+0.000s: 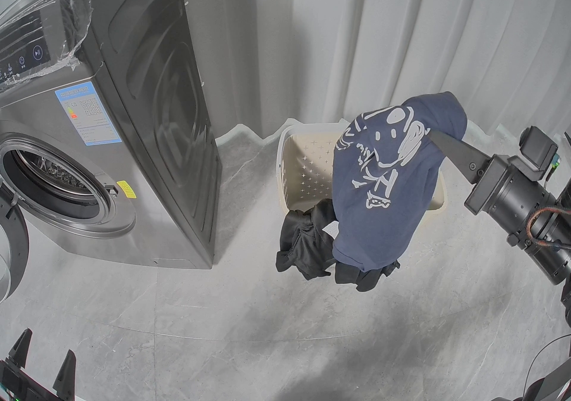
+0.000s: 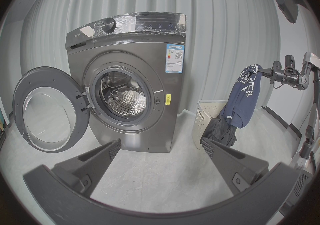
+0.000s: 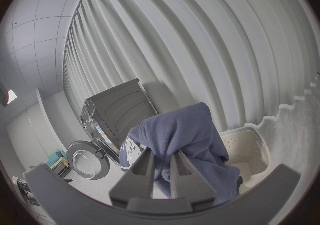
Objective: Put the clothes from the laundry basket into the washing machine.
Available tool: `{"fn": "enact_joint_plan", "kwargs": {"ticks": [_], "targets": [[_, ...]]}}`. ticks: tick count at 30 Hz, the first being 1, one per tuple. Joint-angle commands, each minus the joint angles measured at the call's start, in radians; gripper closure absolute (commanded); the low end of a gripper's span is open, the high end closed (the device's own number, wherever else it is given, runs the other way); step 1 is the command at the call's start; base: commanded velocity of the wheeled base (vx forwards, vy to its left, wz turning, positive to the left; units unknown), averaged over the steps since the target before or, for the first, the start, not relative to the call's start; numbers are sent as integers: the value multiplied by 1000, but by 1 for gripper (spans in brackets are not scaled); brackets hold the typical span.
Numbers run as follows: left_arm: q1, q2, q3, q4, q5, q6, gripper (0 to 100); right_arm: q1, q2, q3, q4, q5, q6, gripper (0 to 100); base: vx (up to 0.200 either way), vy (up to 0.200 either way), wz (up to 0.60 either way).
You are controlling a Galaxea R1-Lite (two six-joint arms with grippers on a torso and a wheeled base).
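Nearest the lens, the right gripper (image 3: 163, 155) is seen closed tight on a bunched fold of a blue printed shirt (image 1: 386, 182), which is held above the laundry basket (image 1: 286, 146) and hangs limply down in front of it. A black garment (image 1: 306, 238) is draped over the basket's near rim and down its outside. The shirt's lower edge is seen against it, though whether the two touch cannot be told. The shirt is judged light, soft and shapeless, so swinging and trailing are to be expected when it is carried. A thick pinch of gathered cloth, as is had now, is judged safer than a single layer, which could slip. The black garment is best taken at its raised bunch by the rim. The washing machine (image 1: 148, 93) stands well apart to the left, its door (image 2: 50, 108) swung open. The left gripper (image 1: 46, 348) is held low, spread wide and empty.
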Motion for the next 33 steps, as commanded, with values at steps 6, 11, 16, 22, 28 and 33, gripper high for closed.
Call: {"fn": "enact_joint_plan", "kwargs": {"ticks": [6, 11, 16, 22, 28, 33], "targets": [[0, -10, 15, 0, 1, 0, 0, 1, 1, 2, 2, 0, 0, 100, -167, 0, 0], [0, -10, 15, 0, 1, 0, 0, 1, 1, 2, 2, -2, 1, 100, -40, 0, 0], [0, -10, 15, 0, -1, 0, 0, 1, 1, 3, 2, 0, 1, 100, 0, 0, 0], [-1, -10, 15, 0, 1, 0, 0, 1, 3, 8, 2, -2, 1, 100, 0, 200, 0], [0, -10, 15, 0, 1, 0, 0, 1, 3, 8, 2, 0, 1, 100, 0, 200, 0], [-1, -10, 15, 0, 1, 0, 0, 1, 4, 12, 2, 0, 1, 100, 0, 200, 0]]}}
